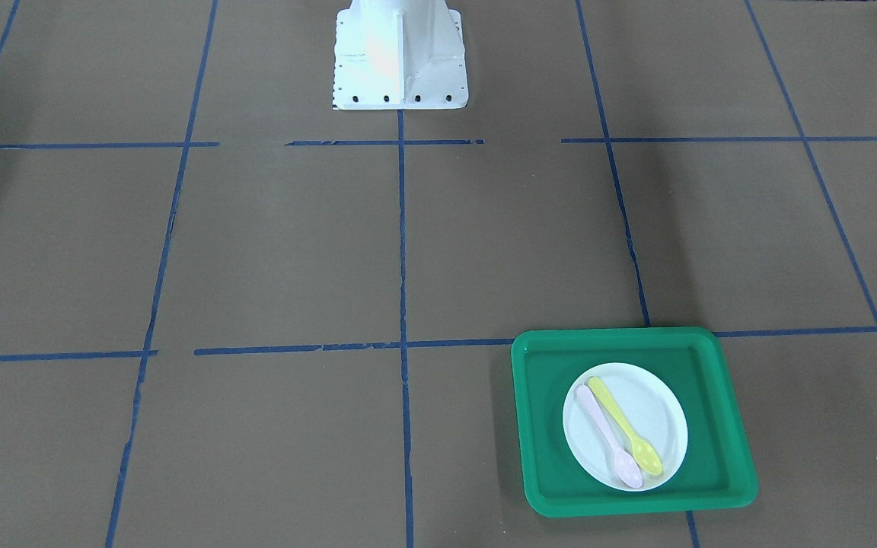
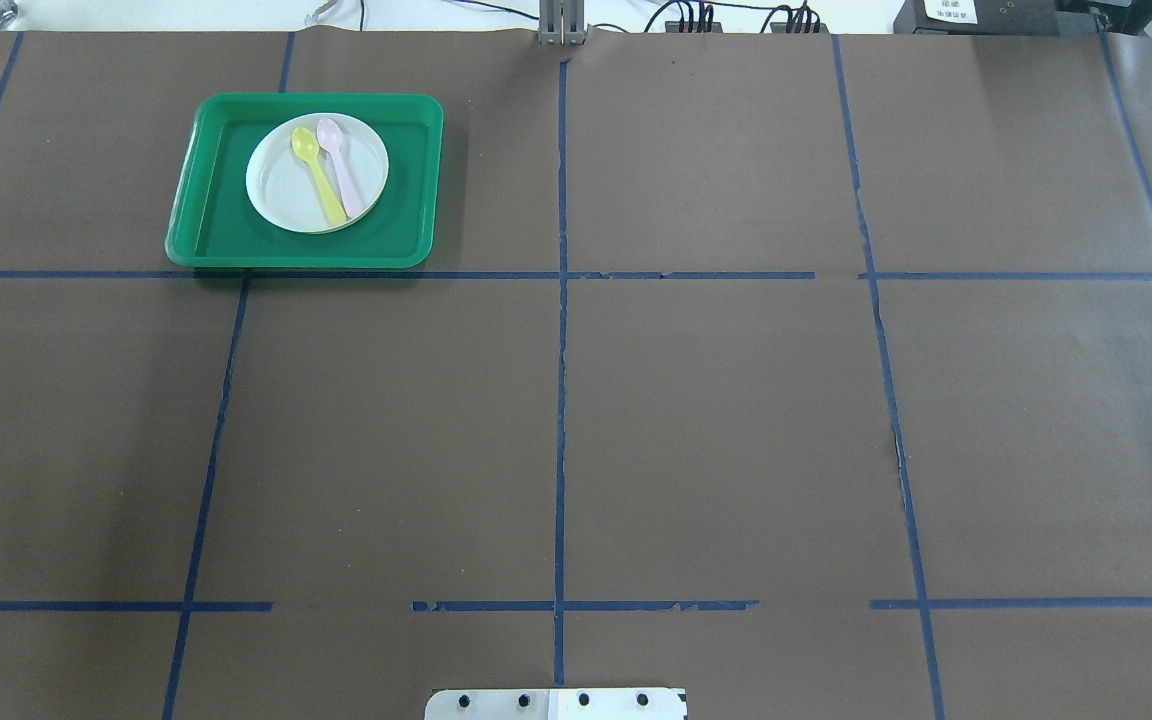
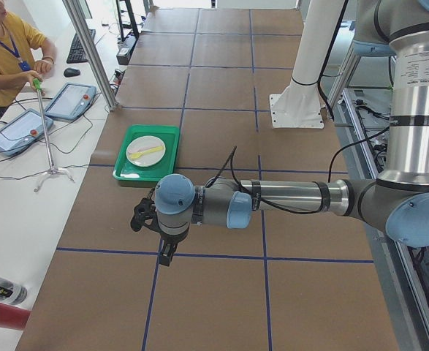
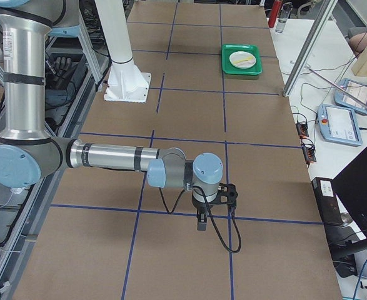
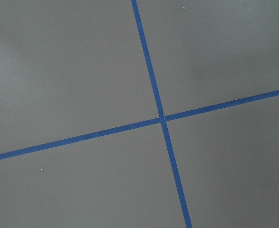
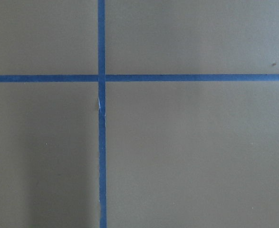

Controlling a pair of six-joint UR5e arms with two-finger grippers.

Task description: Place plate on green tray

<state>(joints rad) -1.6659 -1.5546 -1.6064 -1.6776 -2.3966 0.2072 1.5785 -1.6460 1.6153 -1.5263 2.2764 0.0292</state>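
The small white plate (image 1: 659,407) lies inside the green tray (image 1: 545,426), near its middle. A yellow spoon (image 1: 625,426) and a pink spoon (image 1: 606,438) lie side by side on the plate. In the overhead view the tray (image 2: 216,200) with the plate (image 2: 281,185) sits at the far left of the table. My left gripper (image 3: 166,252) shows only in the exterior left view, hanging above bare table well short of the tray (image 3: 126,174). My right gripper (image 4: 201,224) shows only in the exterior right view, far from the tray (image 4: 233,67). I cannot tell whether either is open.
Blue tape lines (image 2: 561,400) grid the brown table. The white robot base (image 1: 400,53) stands at the robot's edge. An operator (image 3: 2,51), tablets (image 3: 71,99) and a tripod pole (image 3: 46,139) are beyond the table's far side.
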